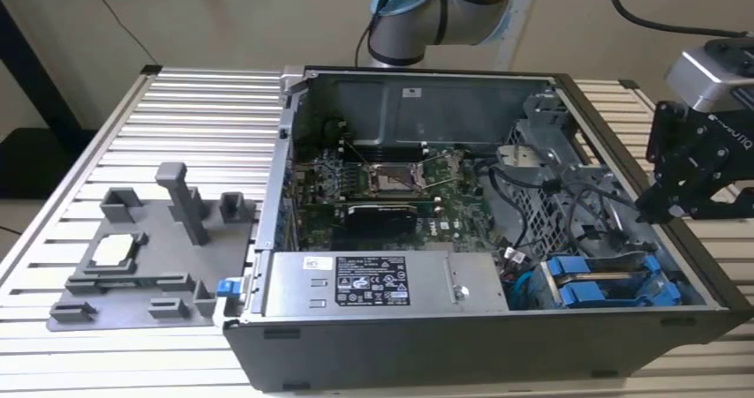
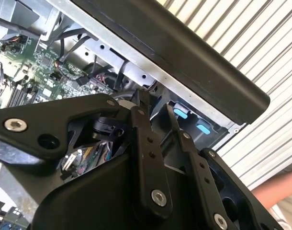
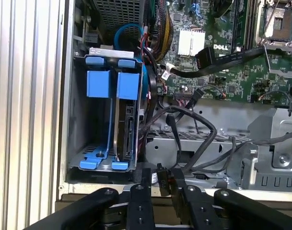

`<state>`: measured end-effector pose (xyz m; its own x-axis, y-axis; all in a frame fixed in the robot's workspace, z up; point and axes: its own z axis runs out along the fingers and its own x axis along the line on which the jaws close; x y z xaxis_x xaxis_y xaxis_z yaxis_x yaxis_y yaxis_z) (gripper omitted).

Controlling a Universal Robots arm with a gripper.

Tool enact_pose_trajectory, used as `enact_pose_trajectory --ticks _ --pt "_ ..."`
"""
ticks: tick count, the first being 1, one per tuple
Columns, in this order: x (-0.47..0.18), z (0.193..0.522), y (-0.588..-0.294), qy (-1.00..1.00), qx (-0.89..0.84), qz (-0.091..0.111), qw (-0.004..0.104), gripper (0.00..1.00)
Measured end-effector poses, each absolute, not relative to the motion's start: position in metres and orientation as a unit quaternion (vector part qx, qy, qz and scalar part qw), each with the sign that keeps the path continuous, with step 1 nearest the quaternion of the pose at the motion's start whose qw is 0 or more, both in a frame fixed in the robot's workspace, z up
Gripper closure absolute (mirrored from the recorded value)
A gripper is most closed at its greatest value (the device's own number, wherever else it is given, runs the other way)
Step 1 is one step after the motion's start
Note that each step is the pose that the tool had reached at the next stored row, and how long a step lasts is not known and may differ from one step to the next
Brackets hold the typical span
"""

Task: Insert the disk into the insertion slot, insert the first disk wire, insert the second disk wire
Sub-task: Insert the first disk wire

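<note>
While the gripper (image 3: 161,173) hovers with fingers slightly apart, the disk (image 3: 128,129) sits slotted in the bay (image 3: 75,120) just beyond.

A: Ext. cam?
B: High, off-arm, looks down into open PC case (image 1: 471,354); blue drive carriers (image 1: 606,283) sit lower right of frame.
A: Wrist cams?
B: Both close, peering past gripper (image 3: 159,179) into case. All 3 share carriers & motherboard (image 1: 377,182).
</note>
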<state>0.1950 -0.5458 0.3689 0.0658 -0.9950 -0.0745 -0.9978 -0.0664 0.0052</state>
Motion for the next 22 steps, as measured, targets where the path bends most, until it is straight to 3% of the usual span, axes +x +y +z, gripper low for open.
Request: enact_pose_trajectory --ticks 1,3,11,22 --pt "0.195 0.369 -0.546 0.683 -0.730 0.029 0.024 0.71" --pt "0.195 0.369 -0.546 0.683 -0.730 0.029 0.024 0.81" --pt "0.175 0.369 -0.549 0.683 -0.730 0.026 0.026 0.81" --pt "0.155 0.366 -0.570 0.681 -0.730 -0.001 0.052 0.81"
